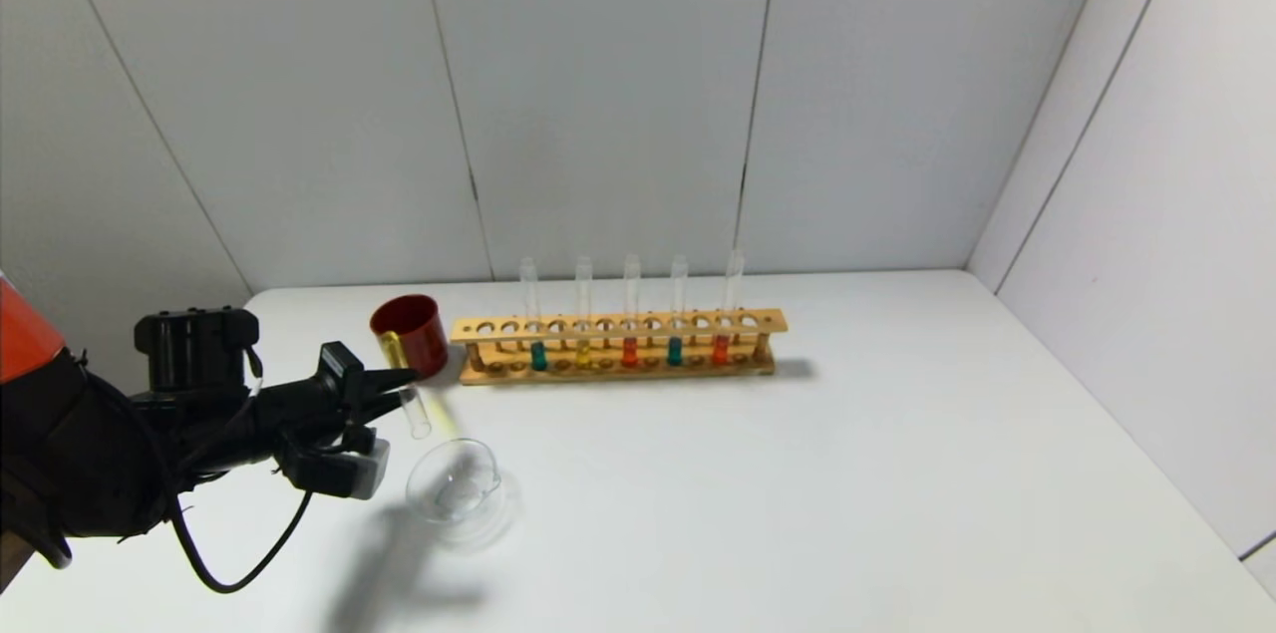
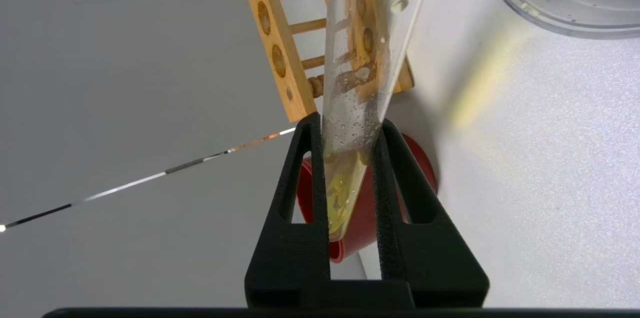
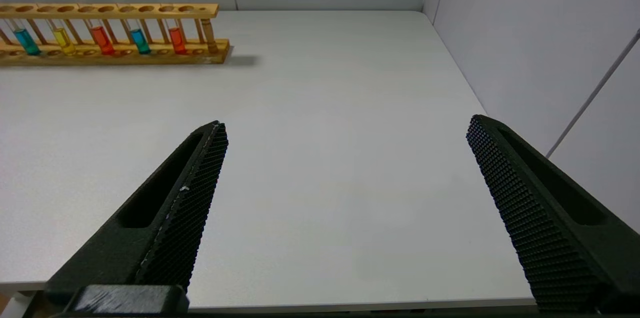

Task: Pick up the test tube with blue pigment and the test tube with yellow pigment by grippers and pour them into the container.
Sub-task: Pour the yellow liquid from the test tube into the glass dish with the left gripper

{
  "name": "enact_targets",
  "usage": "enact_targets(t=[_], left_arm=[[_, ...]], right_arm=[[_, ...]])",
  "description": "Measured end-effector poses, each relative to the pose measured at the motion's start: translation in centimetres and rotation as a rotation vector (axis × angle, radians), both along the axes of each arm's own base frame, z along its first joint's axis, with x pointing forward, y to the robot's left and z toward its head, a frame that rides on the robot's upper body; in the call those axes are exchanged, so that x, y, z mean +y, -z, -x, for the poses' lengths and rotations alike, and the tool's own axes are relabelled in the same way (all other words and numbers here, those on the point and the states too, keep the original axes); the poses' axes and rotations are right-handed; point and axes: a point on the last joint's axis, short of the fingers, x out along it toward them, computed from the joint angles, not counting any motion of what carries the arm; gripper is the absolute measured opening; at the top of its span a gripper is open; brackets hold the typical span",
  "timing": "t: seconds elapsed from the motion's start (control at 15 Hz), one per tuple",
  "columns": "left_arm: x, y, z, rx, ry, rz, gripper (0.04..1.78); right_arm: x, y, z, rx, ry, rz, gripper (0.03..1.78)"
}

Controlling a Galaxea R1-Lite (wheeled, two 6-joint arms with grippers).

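Left claw [image 1: 404, 382] clenched on the yellow tube [image 2: 357, 82], gripping mid-body, mouth up, tilted toward the dish [image 1: 455, 483]. Held just beside the dish, between it and the red cup [image 1: 411, 334], mouth near the rim but seemingly not yet over it. A little yellow liquid pooled low between the fingers [image 2: 300, 178]; droplets clinging along the inner glass. Dish apparently holding only clear residue.

Blue tube [image 1: 538, 319] upright in the rack [image 1: 618, 346], beyond the dish, with a second teal one [image 1: 676, 314] further along, among an amber one and two orange-red ones.

Right claw [image 3: 345, 218] released, spread wide, hovering over bare counter [image 3: 325, 107], well apart from the dish.

Handling, as a judgement: thin glass, light, rigid, slick, and brittle. Firm but modest squeeze advisable; too hard risks cracking, too loose risks sliding once inverted. Grip mid-body leaves the mouth free for pouring. For the blue one, best taken on the bare glass above the rack.
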Motion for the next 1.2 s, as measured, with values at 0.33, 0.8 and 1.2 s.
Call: enact_targets(t=[0.33, 0.8, 1.2], left_arm=[[-0.10, 0.19, -0.04, -0.019, 0.014, -0.037, 0.31], [-0.32, 0.22, 0.01, -0.048, 0.016, -0.093, 0.31], [-0.88, -0.07, 0.20, -0.070, 0.037, -0.115, 0.31]], right_arm=[[0.00, 0.00, 0.00, 0.000, 0.000, 0.000, 1.75], [0.00, 0.00, 0.00, 0.000, 0.000, 0.000, 1.75], [0.00, 0.00, 0.00, 0.000, 0.000, 0.000, 1.75]])
